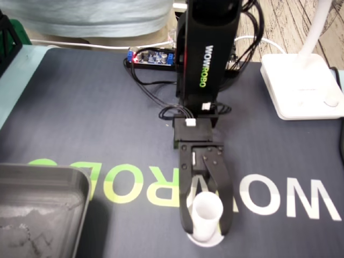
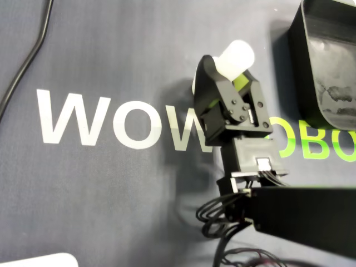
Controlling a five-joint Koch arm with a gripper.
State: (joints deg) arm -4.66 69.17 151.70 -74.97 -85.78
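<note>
The black plastic claw [image 1: 206, 230] is clamped snugly on a white cylinder [image 1: 207, 210], smooth and matte. It stands upright, long axis vertical, over a white round dish among the printed lettering [image 1: 301, 199]. A grey, round-cornered tray [image 1: 37, 204] sits well apart.

Soft, even light from above; faint shadows on the mat [image 1: 107, 118]; both views slightly blurred, whites glaring.

surface: dark mat [image 1: 80, 118] | on it: grey tray [image 1: 43, 171], white dish under white cup [image 1: 207, 215], lamp base [image 1: 301, 86]
</note>
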